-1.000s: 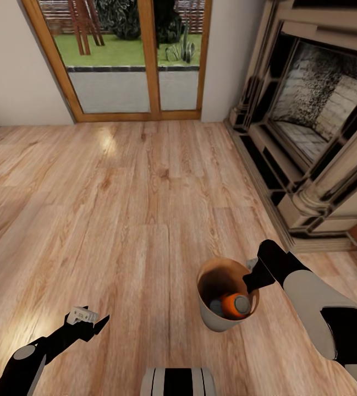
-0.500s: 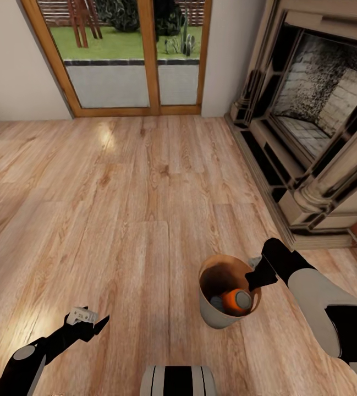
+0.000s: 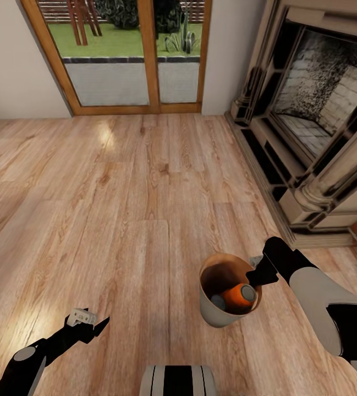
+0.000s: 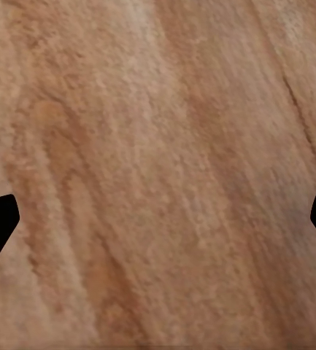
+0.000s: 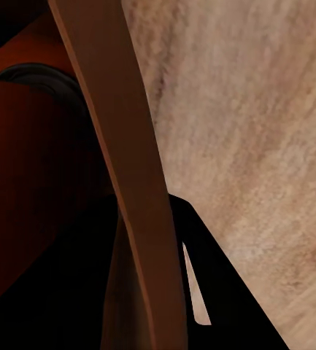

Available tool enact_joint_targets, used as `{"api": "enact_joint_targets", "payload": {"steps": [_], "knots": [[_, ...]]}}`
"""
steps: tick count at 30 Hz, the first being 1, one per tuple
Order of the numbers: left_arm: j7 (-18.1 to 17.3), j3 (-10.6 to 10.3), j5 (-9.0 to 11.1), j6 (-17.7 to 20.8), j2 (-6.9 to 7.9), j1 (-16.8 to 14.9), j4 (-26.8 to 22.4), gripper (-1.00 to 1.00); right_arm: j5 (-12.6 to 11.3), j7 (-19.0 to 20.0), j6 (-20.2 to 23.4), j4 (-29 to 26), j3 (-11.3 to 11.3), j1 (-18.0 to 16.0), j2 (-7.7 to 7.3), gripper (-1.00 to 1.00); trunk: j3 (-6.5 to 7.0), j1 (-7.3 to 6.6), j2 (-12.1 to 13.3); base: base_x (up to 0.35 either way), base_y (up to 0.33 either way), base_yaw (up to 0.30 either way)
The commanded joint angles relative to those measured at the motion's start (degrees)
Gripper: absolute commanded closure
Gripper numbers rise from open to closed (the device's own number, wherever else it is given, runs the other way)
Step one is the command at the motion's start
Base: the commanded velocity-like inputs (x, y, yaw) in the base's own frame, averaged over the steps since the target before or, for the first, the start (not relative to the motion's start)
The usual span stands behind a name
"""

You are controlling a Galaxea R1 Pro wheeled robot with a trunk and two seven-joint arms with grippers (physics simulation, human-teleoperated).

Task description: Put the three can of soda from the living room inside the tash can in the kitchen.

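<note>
The grey tash can with a tan-brown inside hangs above the wood floor, held at its rim by my right gripper, which is shut on it. Inside lie a bright orange can of soda and the grey top of a darker can; a third can is hidden. In the right wrist view the bin's rim runs between the fingers, with the orange can in shadow behind it. My left gripper hangs open and empty over bare floor.
Wood-framed glass doors stand straight ahead at the far wall. The fireplace with its ornate surround and stepped hearth runs along the right, close to my right arm. Open wood floor stretches ahead and to the left.
The whole view has shifted slightly, so the camera has moved. The bin stays in my right gripper, and the orange can has settled a little inside it.
</note>
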Motion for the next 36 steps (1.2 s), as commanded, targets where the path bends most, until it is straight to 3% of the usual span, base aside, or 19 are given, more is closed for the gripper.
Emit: {"api": "enact_joint_targets", "payload": {"steps": [1, 10, 11, 36], "knots": [[0.0, 0.0, 0.0, 0.0, -0.01, 0.0, 0.0, -1.00, 1.3, -2.7, 0.0, -0.2, -0.5, 1.2, 2.03, 1.00, -0.02, 0.05, 0.0, 0.000, 0.000, 0.000], [0.0, 0.0, 0.0, 0.0, -0.01, -0.1, 0.0, -1.00, 1.3, -2.7, 0.0, -0.3, -0.5, 1.2, 2.03, 1.00, -0.02, 0.05, 0.0, 0.000, 0.000, 0.000], [0.0, 0.0, 0.0, 0.0, -0.01, -0.1, 0.0, -1.00, 1.3, -2.7, 0.0, -0.3, -0.5, 1.2, 2.03, -1.00, -0.02, 0.05, 0.0, 0.000, 0.000, 0.000], [-0.1, 0.0, 0.0, 0.0, 0.06, 0.0, 0.0, -1.00, 1.1, -2.7, 0.0, -0.4, -0.5, 1.2, 2.01, -1.00, -0.02, 0.05, 0.0, 0.000, 0.000, 0.000]]}}
